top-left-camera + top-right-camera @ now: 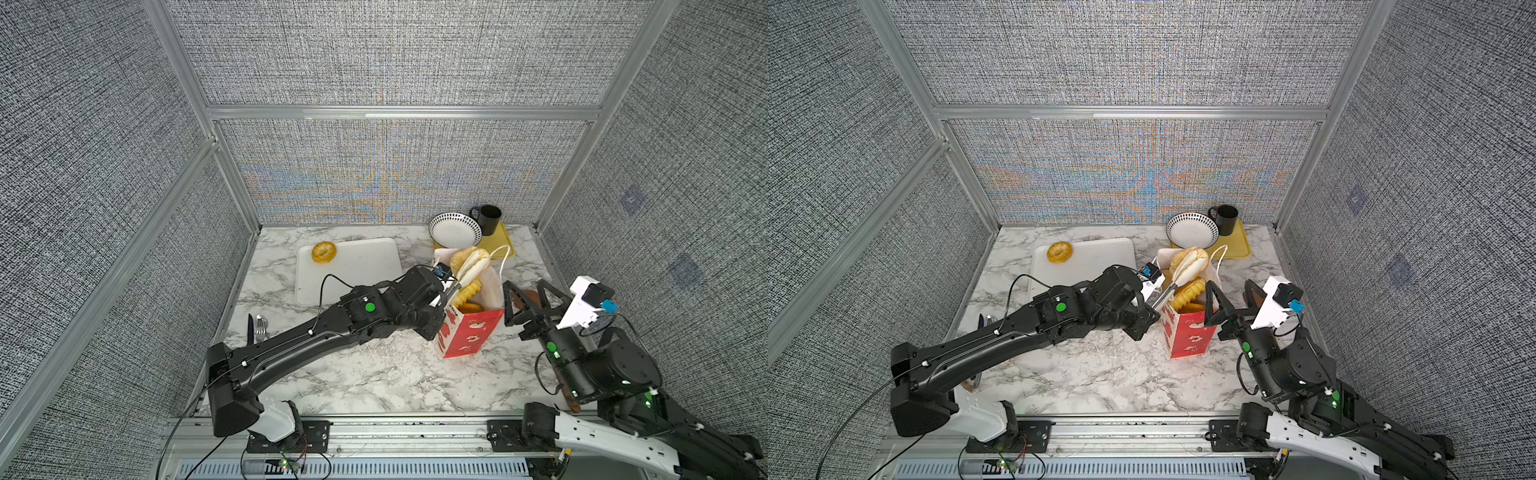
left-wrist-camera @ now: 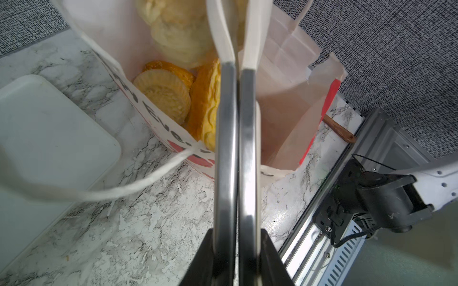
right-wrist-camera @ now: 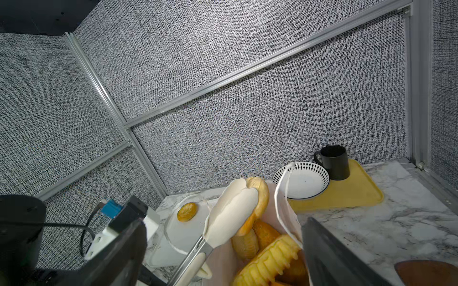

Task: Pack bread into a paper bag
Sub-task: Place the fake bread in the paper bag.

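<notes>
bread first: one golden roll is up in the air, pinched between the white tips of the tongs, right over the far end of the paper bag mouth. the bag stands upright at about 3 o'clock on the marble table and it's already pretty stuffed. a ribbed yellow croissant pokes out just under the held roll, and other rolls sit deeper down.

the left arm reaches long and low from its base at 7 o'clock out toward 2 o'clock, wrist tilted down. the left gripper is clamped on the metal handles of the tongs, which are squeezed nearly together and angle up toward 1 o'clock over the bag's edge.

the right arm comes in from 5 o'clock, forearm tipped up. the right gripper points at roughly 11 o'clock with its jaws spread wide, holding nothing. one finger sits right by the bag's 3 o'clock wall; touching or not, can't tell.

a lone bagel lies on the white board at 10 o'clock, well apart from the tongs. the plate, black mug and yellow tray sit at 1 o'clock.
</notes>
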`<state>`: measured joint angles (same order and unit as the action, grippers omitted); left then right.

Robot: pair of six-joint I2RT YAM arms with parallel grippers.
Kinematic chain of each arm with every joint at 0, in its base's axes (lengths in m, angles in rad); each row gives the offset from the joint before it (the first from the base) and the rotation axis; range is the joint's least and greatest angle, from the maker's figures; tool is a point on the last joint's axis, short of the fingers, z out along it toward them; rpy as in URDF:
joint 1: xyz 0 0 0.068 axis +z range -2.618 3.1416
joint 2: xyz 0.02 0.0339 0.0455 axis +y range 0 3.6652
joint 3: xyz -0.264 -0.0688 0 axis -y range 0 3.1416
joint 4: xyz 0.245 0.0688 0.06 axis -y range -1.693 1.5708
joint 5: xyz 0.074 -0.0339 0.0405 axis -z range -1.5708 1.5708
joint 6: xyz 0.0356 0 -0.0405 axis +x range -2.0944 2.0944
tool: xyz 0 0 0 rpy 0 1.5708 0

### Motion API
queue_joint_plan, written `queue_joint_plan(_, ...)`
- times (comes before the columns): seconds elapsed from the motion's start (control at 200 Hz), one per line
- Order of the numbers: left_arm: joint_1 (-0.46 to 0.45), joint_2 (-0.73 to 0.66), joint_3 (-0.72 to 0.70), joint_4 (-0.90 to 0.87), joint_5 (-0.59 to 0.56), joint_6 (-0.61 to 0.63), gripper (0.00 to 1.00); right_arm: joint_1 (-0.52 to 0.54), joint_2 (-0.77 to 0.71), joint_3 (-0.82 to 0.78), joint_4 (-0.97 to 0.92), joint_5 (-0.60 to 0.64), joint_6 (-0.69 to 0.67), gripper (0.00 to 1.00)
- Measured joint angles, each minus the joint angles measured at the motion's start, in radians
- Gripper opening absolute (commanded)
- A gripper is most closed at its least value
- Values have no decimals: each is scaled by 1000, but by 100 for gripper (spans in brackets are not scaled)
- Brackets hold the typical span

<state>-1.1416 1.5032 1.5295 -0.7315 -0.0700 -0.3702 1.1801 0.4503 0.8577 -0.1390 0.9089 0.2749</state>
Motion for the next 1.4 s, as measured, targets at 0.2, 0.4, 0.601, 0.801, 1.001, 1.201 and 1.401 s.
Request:
queue_joint_plan(0.2, 0, -6, 0, 5, -48, -18, 37, 0, -4, 0, -2, 0, 1, 99)
queue_joint_plan(0.4, -1, -8, 8, 25, -50, -17, 34, 0, -6, -1, -7, 0, 4, 99)
queue_joint_plan(0.601, -1, -46, 8, 27, -73, -10, 17, 0, -3, -8, -8, 0, 4, 99)
queue_joint_plan(0.801, -1, -212, -73, 121, -143, 29, 9, 0, 6, -9, -8, 0, 4, 99)
queue_joint_plan(1.001, 14, -324, -88, 159, -322, 56, 13, 0, 13, -11, -7, 0, 4, 99)
queue_joint_plan(1.201, 232, -244, -74, 62, -515, -27, 14, 0, 30, -11, -6, -14, 4, 99)
queue_joint_plan(1.401, 511, -13, -126, 5, -484, -136, 13, 0, 53, -15, -5, -32, 5, 99)
